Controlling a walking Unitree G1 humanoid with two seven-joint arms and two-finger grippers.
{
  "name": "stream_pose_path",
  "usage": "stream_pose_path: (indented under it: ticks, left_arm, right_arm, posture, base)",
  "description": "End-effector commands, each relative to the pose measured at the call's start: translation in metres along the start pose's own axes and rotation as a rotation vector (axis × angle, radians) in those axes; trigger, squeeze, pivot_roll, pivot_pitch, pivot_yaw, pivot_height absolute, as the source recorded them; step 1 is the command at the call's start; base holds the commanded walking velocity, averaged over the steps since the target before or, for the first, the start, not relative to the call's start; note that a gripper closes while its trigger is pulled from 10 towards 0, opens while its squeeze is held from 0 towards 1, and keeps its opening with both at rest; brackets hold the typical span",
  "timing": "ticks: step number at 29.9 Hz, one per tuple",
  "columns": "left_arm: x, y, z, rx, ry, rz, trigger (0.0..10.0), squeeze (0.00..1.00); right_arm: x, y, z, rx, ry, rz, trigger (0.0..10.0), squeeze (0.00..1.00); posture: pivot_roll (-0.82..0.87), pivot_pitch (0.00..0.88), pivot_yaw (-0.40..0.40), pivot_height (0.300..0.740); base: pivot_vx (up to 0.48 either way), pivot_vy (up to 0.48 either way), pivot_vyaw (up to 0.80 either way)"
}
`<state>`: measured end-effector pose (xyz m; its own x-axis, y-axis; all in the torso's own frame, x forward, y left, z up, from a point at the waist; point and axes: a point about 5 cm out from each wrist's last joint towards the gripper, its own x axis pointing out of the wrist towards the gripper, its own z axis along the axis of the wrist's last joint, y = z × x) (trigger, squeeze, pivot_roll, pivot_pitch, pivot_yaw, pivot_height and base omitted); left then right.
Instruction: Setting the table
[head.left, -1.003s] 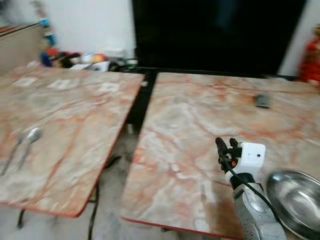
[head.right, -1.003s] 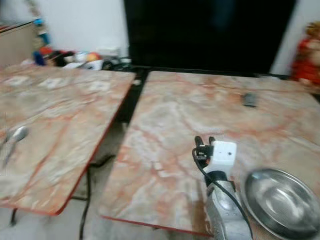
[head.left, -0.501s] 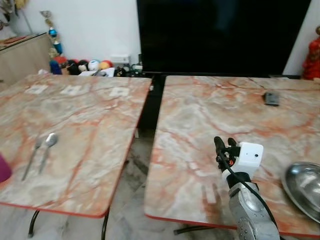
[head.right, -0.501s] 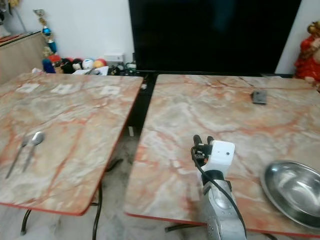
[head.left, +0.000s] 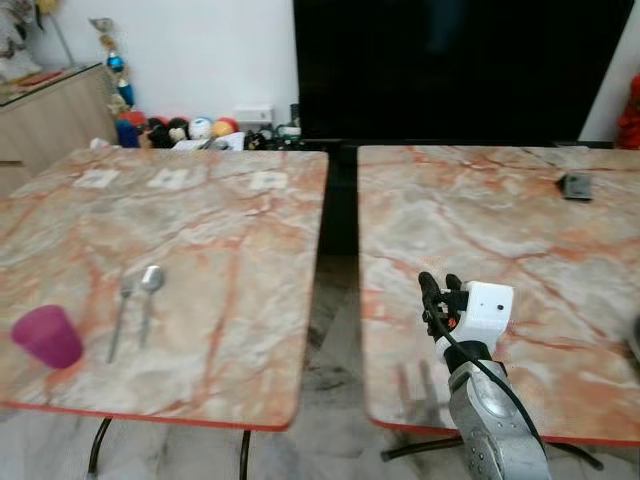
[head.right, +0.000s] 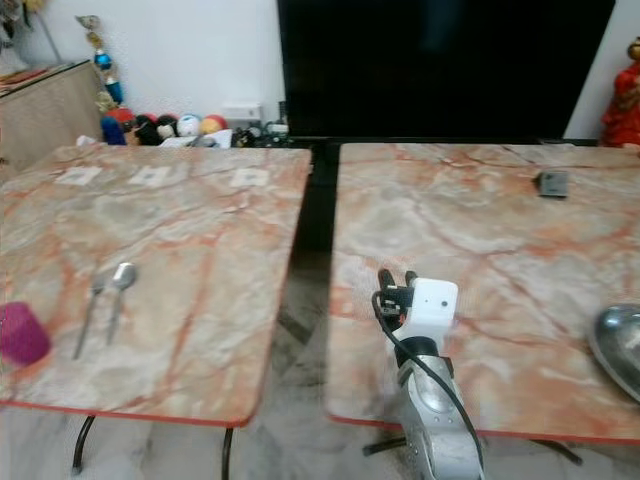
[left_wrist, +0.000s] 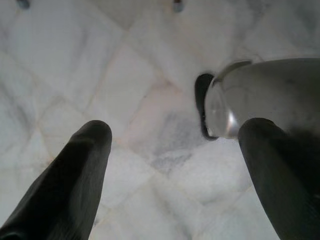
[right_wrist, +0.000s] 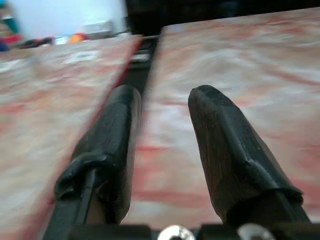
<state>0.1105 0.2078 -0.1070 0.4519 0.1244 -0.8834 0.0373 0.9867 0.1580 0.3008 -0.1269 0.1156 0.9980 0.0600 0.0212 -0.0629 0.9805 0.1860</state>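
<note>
A spoon (head.left: 150, 285) and a fork (head.left: 120, 315) lie side by side on the left marble table (head.left: 230, 260). A magenta cup (head.left: 47, 337) stands at that table's front left. A steel bowl (head.right: 622, 345) sits at the right edge of the right marble table (head.left: 500, 220). My right gripper (head.left: 437, 290) is raised over the right table's front left part, open with nothing between its fingers (right_wrist: 117, 125). My left gripper (left_wrist: 175, 132) hangs open above the pale floor tiles, beside my silver leg (left_wrist: 265, 95).
A dark gap (head.left: 335, 260) separates the two tables. A small dark object (head.left: 575, 185) lies far back on the right table. White cards (head.left: 170, 180) lie on the left table. Behind are a black screen (head.left: 460, 70), toys (head.left: 180, 128), a wooden cabinet (head.left: 50, 110) and a red figure (head.right: 622, 95).
The camera has swung to the left: the cup has come into view and the bowl has slid to the right edge. My right arm keeps the same raised pose.
</note>
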Motion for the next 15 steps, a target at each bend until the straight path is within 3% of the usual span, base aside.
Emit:
stream_pose_path:
  ticks: [1,15]
  left_arm:
    - [-0.0002,-0.0119,-0.0019,-0.012,0.01,-0.038,10.0,0.0]
    - [0.0001,-0.0121,-0.0008,-0.029,0.01,-0.033,10.0,0.0]
  right_arm:
    - [0.0014,-0.0049,0.0018,-0.02,0.0,-0.009,10.0,0.0]
    - [0.0044,-0.0032,0.0018,-0.032,-0.001,0.002,10.0,0.0]
  posture:
    - [0.0,0.0,-0.02,0.74]
    - [0.01,0.0,-0.024,0.74]
  base:
    - [0.0,0.401,0.0]
    - [0.0,0.401,0.0]
